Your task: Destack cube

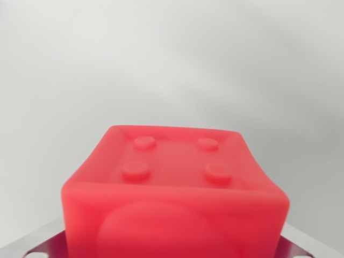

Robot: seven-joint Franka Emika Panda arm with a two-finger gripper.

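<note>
Wrist view, red cube [174,188] close to lens, four studs on top, grey metal beneath, pincer fingers only partly seen, grip state undeterminable.

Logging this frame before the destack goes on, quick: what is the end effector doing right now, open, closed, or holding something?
End effector: cannot be told. Its fingers are partly out of view; only the red cube fills the wrist view's lower half, very close.
</note>
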